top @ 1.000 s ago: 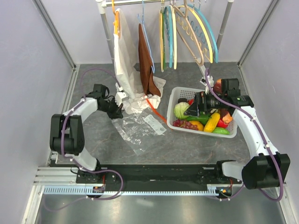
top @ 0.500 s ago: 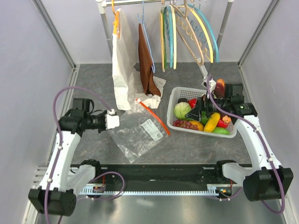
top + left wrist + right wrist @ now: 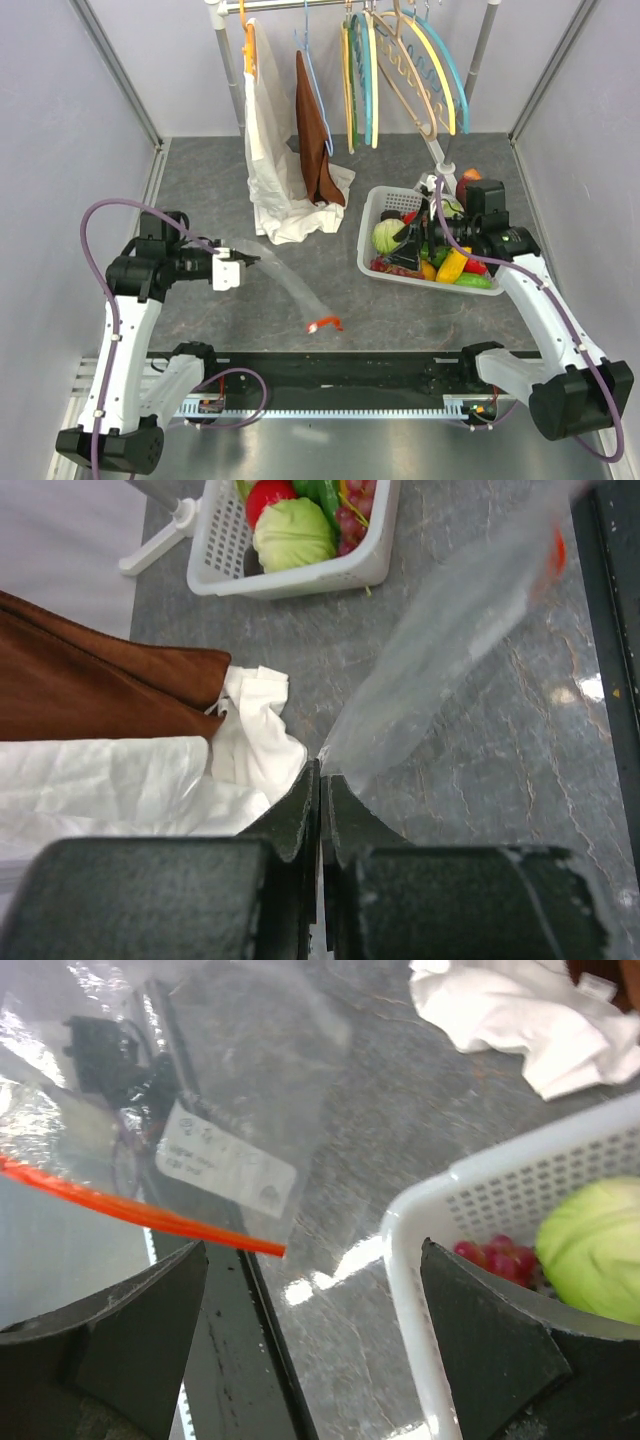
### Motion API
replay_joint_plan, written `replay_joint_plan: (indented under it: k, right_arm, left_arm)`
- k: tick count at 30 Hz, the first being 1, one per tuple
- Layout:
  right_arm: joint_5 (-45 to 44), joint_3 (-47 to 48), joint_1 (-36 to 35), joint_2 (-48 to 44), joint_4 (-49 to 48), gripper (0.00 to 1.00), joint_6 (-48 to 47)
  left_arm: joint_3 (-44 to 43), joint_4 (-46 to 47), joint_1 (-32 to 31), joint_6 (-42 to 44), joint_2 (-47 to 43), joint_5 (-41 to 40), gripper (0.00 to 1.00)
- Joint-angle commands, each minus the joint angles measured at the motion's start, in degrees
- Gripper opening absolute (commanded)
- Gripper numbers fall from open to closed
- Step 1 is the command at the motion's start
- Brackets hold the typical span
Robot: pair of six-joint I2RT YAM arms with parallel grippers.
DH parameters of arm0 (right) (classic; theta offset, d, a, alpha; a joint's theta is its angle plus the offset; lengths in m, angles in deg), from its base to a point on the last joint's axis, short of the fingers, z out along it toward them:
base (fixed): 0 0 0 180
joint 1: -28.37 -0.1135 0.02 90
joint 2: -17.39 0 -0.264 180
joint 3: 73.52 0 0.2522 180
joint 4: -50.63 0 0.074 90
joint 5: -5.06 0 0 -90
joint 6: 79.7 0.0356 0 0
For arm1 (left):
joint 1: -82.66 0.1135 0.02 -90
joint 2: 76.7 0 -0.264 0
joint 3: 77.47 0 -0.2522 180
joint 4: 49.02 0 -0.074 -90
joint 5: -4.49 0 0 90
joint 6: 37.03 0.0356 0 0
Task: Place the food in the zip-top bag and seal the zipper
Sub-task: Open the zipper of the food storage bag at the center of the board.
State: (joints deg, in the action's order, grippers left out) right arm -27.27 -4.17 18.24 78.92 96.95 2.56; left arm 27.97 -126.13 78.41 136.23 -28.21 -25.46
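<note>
Shut on one corner, the left pincer [image 3: 322,775] holds the clear, crinkly zip-top plastic bag [image 3: 290,285] slanting over the grey tabletop [image 3: 400,320], light, limp, probably slippery, best gripped by its stiffer orange-red zipper strip [image 3: 323,323]; the right pincer [image 3: 312,1260] gapes empty near the glossy toy food [image 3: 388,236].

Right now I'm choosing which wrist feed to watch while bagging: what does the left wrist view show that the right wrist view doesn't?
Only left wrist: the left gripper shut on the zip-top bag at its edge, a red round toy fruit.
Only right wrist: the open right gripper, the bag's white label, the zipper as a sharp line.
Both: the bag, white basket, cabbage, grapes, white garment, brown garment.
</note>
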Motion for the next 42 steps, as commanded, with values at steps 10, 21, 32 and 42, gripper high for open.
replay_joint_plan:
  k: [10, 21, 32, 42]
  right_arm:
    - [-10.38, -7.07, -17.63, -7.22, -13.22, 0.94, 1.69]
    - [-27.34, -9.45, -36.61, -8.81, -22.18, 0.98, -2.97]
    - [-26.03, -6.55, -43.48, -3.09, -26.84, 0.69, 2.83]
    - [-29.45, -4.09, -43.57, -0.45, -29.83, 0.00, 10.64]
  left_arm:
    - [-5.48, 15.17, 0.03, -26.56, 9.43, 9.47, 0.02]
    - [-8.29, 24.15, 0.12, -53.37, 18.66, 5.43, 0.02]
    - [-9.43, 26.53, 0.21, -62.17, 23.23, 3.31, 0.02]
    - [-8.99, 27.31, 0.12, -62.87, 23.93, 4.63, 0.02]
